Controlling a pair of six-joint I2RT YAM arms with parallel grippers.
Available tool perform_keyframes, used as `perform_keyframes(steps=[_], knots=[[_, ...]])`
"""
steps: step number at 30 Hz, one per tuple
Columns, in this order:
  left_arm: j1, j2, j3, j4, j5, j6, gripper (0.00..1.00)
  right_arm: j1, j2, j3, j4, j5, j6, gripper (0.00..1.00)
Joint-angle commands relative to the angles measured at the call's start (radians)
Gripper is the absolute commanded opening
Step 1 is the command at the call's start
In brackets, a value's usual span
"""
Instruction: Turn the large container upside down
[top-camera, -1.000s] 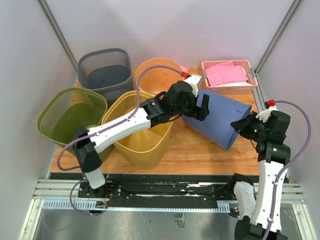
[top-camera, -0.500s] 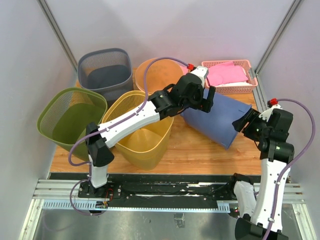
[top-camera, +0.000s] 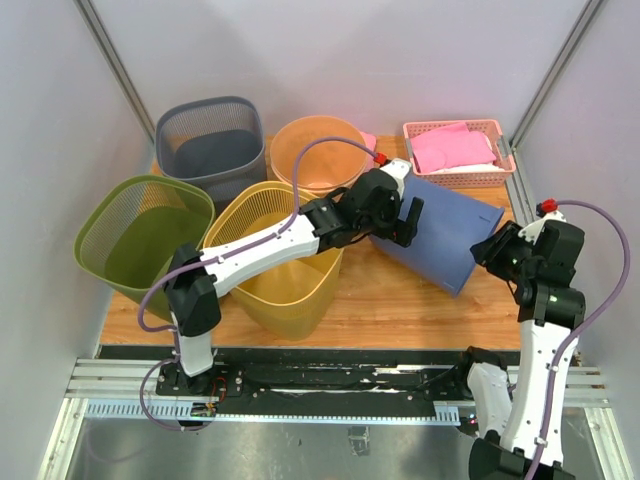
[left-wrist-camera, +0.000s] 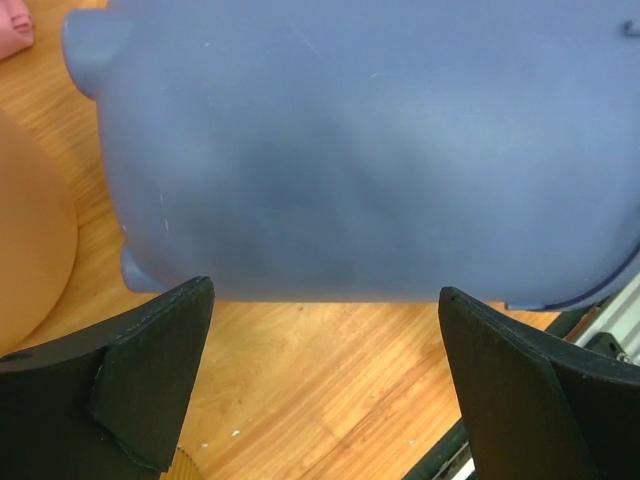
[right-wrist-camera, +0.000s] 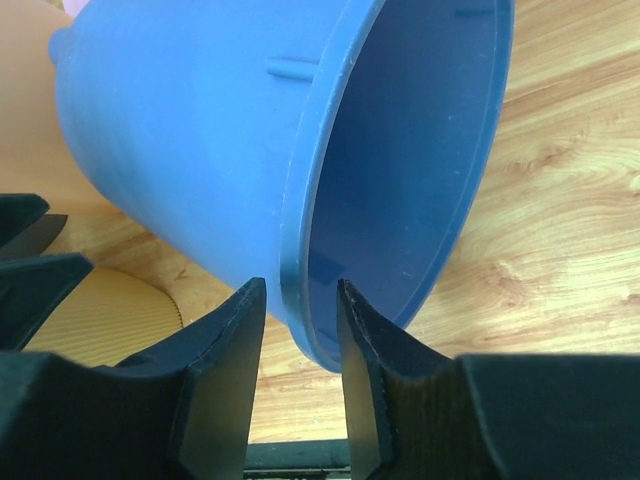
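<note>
From where I stand, the large blue container (top-camera: 450, 235) lies on its side on the wooden table (top-camera: 400, 295), at the right, just in front of the pink basket (top-camera: 500, 150). Its mouth points at the right arm. I can read no writing on its plain wall, and the only marks I see are two small moulded ribs under the rim and two rounded nubs at the closed end.

The left gripper (top-camera: 403, 222) is spread wide at the closed end, and its wrist camera shows both fingers apart from the blue wall (left-wrist-camera: 370, 150). That view cuts the container off at the top and right.

The right gripper (top-camera: 497, 247) straddles the rim, with one finger outside and one inside the mouth (right-wrist-camera: 400, 150). The fingers stand close to the rim, but I cannot tell whether they pinch it or only bracket it.

From above, the right gripper covers part of the mouth and the left gripper covers the closed end. A pink cloth (top-camera: 445, 150) covers most of what is in the pink basket. The left arm hides part of the yellow basket (top-camera: 290, 300).
</note>
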Motion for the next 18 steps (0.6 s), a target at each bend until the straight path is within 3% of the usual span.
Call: perform_keyframes(steps=[1, 7, 13, 18], knots=[[0.014, -0.09, -0.038, 0.115, 0.046, 0.029, 0.99, -0.013, 0.014, -0.047, 0.096, -0.037, 0.05, 0.34], [0.036, -0.12, -0.054, 0.109, 0.059, 0.042, 0.99, -0.013, 0.04, -0.09, 0.166, -0.076, 0.073, 0.28], [0.121, -0.136, -0.11, 0.135, 0.225, -0.027, 0.99, -0.014, 0.033, -0.111, 0.186, -0.099, 0.088, 0.02], [0.134, -0.114, -0.084, 0.117, 0.255, -0.032, 0.99, -0.015, 0.027, -0.133, 0.23, -0.188, 0.099, 0.0]])
